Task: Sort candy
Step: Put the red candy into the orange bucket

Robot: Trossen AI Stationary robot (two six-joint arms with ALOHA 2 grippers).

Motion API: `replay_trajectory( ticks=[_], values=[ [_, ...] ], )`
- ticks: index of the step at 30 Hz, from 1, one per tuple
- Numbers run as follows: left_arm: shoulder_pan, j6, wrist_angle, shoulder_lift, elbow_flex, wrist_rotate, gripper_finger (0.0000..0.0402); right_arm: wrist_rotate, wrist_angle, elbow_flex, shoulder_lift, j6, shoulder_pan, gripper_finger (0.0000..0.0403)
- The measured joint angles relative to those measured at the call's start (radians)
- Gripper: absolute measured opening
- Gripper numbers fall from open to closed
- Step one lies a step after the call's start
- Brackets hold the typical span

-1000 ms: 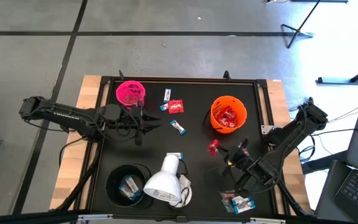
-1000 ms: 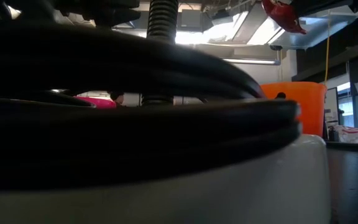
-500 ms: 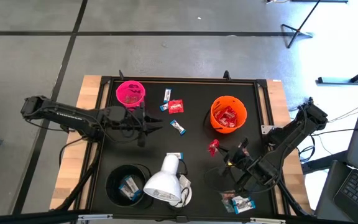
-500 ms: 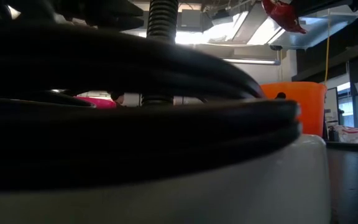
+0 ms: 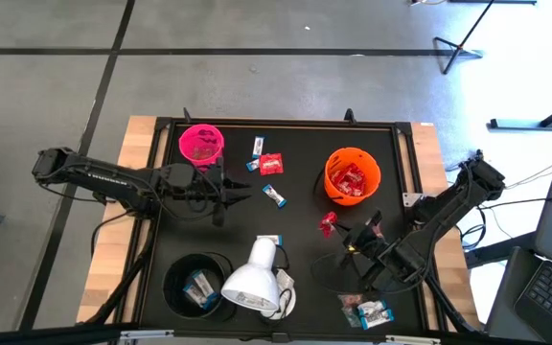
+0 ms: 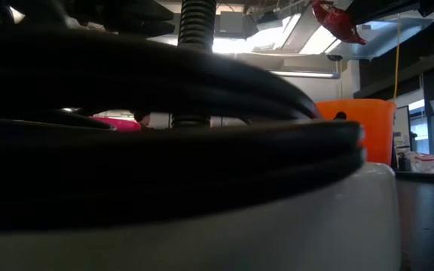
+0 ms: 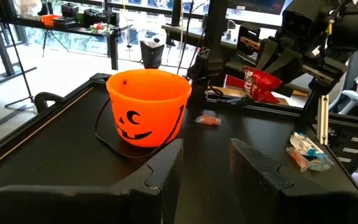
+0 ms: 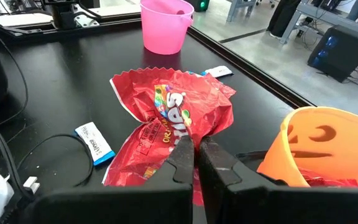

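You had the right end effector (image 5: 338,230) hold its red packet (image 5: 327,223) almost still near the orange cup (image 5: 352,176) over the last second; the drop had not yet been made. The right end effector was fully closed, its two fingers (image 8: 182,160) pinching the lower edge of the packet, which hung clear of the surface (image 5: 295,220). The orange cup stood just beyond and to one side of that end effector, already holding red packets, which suggests that it was the correct bin for this item. The left end effector (image 5: 241,195) had not moved in that interval; it stood about half open, held nothing and touched nothing, and hovered beside the pink cup (image 5: 201,143). Ahead of the left end effector, a slim white-and-blue bar (image 5: 274,195) lay on the surface, with a second bar (image 5: 258,146) and a loose red packet (image 5: 271,164) beyond it, near the pink cup. More wrapped pieces (image 5: 367,310) lay behind the right end effector, still unsorted, so you had a good deal of sorting left.
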Motion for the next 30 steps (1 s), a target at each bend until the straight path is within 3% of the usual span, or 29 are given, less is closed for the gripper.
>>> replay_trajectory(
  ticks=[10, 15, 24, 30],
  values=[
    [0.000, 0.025, -0.003, 0.000, 0.000, -0.010, 0.0122, 0.002, 0.002, 0.000, 0.000, -0.021, 0.000, 0.0005],
    [0.000, 0.025, -0.002, 0.000, 0.000, -0.012, 0.0122, -0.051, 0.019, 0.000, 0.000, -0.054, -0.001, 0.0005],
    [0.000, 0.024, 0.000, 0.000, 0.000, -0.020, 0.0122, -0.293, 0.271, 0.000, 0.000, -0.433, -0.077, 0.0005],
    [0.000, 0.019, -0.001, 0.000, 0.000, -0.019, 0.0122, -0.336, 0.317, 0.000, -0.020, -0.619, -0.161, 0.0005]
  ],
)
